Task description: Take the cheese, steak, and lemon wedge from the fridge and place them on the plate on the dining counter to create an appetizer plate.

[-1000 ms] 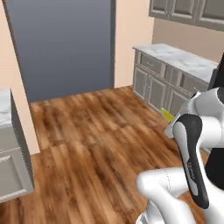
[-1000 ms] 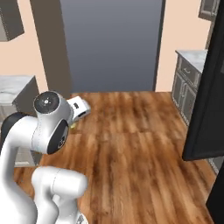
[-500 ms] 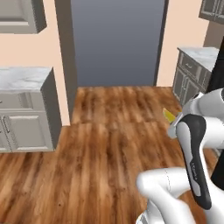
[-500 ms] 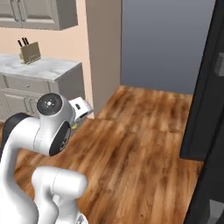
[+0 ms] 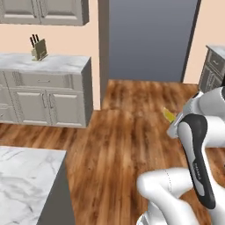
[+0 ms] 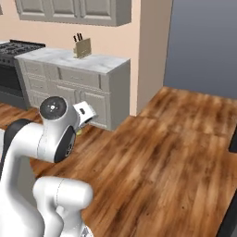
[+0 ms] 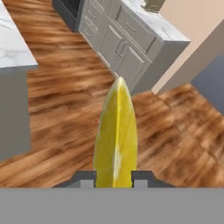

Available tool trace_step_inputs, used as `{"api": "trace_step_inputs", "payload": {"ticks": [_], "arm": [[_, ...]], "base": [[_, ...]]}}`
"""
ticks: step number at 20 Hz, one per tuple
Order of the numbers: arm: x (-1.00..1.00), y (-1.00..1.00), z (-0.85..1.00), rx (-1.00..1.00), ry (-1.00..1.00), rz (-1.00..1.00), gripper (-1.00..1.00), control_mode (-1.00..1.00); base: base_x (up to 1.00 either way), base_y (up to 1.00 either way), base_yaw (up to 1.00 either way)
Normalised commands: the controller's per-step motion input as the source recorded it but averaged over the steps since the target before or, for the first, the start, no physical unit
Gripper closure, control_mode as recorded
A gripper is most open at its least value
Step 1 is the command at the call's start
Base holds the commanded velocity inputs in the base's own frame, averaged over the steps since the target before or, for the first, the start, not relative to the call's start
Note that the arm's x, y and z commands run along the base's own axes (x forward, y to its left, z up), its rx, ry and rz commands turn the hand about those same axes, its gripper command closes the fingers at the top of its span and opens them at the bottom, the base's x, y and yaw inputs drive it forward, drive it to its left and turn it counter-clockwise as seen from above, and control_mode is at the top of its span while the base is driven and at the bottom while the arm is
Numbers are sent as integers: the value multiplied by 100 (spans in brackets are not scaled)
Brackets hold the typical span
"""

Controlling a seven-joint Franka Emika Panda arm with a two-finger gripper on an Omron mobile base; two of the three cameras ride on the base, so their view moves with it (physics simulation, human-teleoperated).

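Above the wood floor (image 7: pixel 65 100), the gripper (image 7: pixel 113 178) clamps the lemon wedge (image 7: pixel 115 135).

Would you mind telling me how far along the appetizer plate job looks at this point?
Already done: the lemon wedge is out of the fridge, pinched in the hand; its yellow tip also shows beside the arm in the left base view. In hand: carrying it over the wood floor, a marble counter corner nearby. Left: setting it on the plate. Whether the cheese and steak are delivered cannot be told.
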Motion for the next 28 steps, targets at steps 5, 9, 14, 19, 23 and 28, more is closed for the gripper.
{"api": "trace_step_inputs", "payload": {"ticks": [5, 9, 14, 19, 23, 28], "arm": [[0, 0, 0, 0, 0, 0, 100, 100], [0, 0, 0, 0, 0, 0, 100, 100], [0, 0, 0, 0, 0, 0, 100, 100], [0, 0, 0, 0, 0, 0, 100, 100], [0, 0, 0, 0, 0, 0, 100, 100], [0, 0, 0, 0, 0, 0, 100, 100]], "base": [[-100, 100, 23], [-100, 100, 21], [-100, 90, 16], [-100, 57, 7], [-100, 44, 3], [-100, 43, 1]]}}
